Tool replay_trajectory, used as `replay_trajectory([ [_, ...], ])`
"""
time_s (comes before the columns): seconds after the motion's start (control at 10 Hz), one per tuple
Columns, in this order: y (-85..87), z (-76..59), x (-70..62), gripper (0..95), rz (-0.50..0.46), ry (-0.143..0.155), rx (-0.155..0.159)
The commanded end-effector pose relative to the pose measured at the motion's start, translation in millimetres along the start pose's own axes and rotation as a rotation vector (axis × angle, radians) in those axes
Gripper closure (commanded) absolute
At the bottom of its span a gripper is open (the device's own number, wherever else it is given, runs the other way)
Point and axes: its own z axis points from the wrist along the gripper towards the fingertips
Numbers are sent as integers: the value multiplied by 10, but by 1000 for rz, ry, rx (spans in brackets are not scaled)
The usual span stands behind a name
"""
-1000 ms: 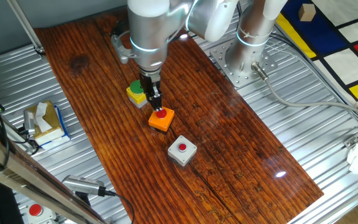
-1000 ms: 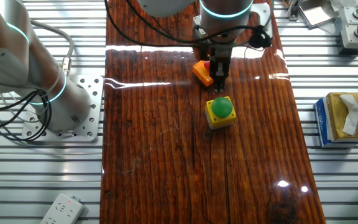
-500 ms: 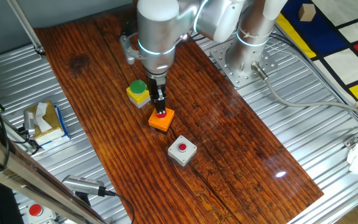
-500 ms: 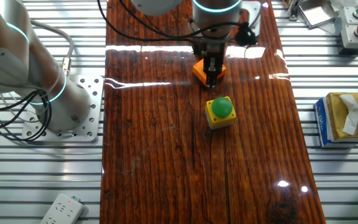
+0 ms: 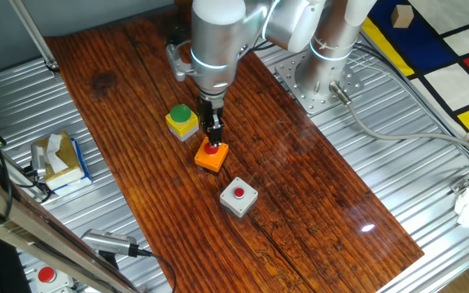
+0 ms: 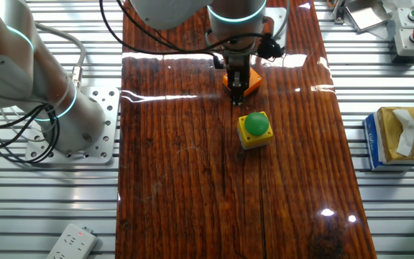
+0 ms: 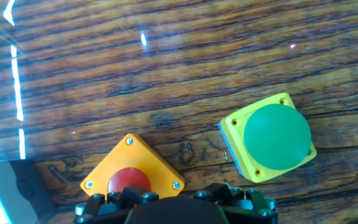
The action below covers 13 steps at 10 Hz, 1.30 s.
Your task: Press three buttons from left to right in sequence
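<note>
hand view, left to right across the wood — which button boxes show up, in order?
grey box → orange box with red cap → yellow box with green cap. The grey box is only partly in this view.

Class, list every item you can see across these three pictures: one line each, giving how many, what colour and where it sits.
Yellow button box: one, green cap, on the wooden table, at one end of the row.
Orange button box: one, red cap, middle of the row, right under the fingers.
Grey button box: one, red cap, far end of the row.
Pale button box: one, red cap, off the wood at the frame's lower left edge.
Tissue box: one, blue and tan, on the metal surface beside the wood.
Power strip: one, white, near the lower corner.
Second arm base: one, silver, bolted to a plate.
Gripper: one, dark fingers, above the orange box's cap.
</note>
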Motion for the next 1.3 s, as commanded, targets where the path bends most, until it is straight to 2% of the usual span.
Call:
replay_trajectory([
  [0.1,-6,21,-2,190,-2,-7,1],
  [0.4,-16,114,1,190,-3,-14,0],
  [0.7,-10,72,-11,190,-4,-10,-3],
  [1.0,69,-247,-94,190,7,16,10],
  [1.2,187,-384,-235,190,32,1,15],
  [1.3,269,-434,-300,190,47,7,13],
])
